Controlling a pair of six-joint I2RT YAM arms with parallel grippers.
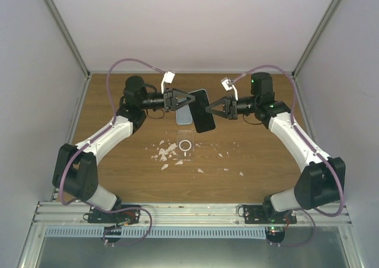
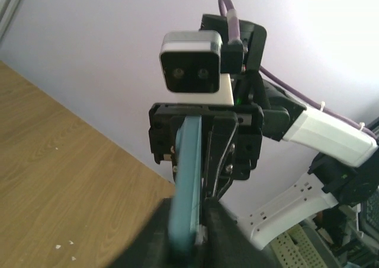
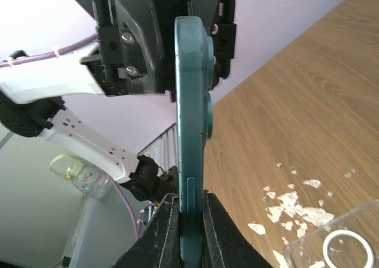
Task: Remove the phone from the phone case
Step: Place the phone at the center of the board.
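Note:
The phone (image 1: pixel 201 111), teal-bodied with a dark screen, hangs in the air above the middle of the table, held from both sides. My left gripper (image 1: pixel 188 100) is shut on its left end. In the left wrist view the teal slab (image 2: pixel 186 173) stands edge-on between the fingers of the left gripper (image 2: pixel 188 209). My right gripper (image 1: pixel 208 109) is shut on the other end. Its wrist view shows the phone's edge (image 3: pixel 190 102) clamped in the right gripper (image 3: pixel 188 200). The clear phone case (image 1: pixel 185 144) with a white ring lies flat on the table below, apart from the phone, and the same case (image 3: pixel 337 238) shows in the right wrist view.
White flakes (image 1: pixel 166 152) are scattered on the wooden table (image 1: pixel 118 161) around the case, and flakes (image 3: pixel 296 206) also show in the right wrist view. Pale walls close in the table at the back and on both sides.

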